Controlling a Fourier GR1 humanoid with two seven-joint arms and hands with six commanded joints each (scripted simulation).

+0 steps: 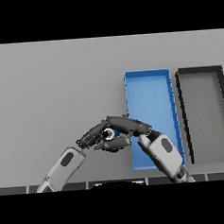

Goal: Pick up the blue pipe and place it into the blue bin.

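blue pipe [116, 132] mostly hidden between both robot hands

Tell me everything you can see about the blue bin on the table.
The blue bin is a shallow, open-topped rectangular tray with thin raised walls and a flat floor, all one even blue. It looks like plastic. It sits flat on the grey table, long side running away from the robot, right beside a black bin on its right. What shows of its inside holds nothing. The right hand and forearm cross its near half, hiding part of it; contact cannot be told.
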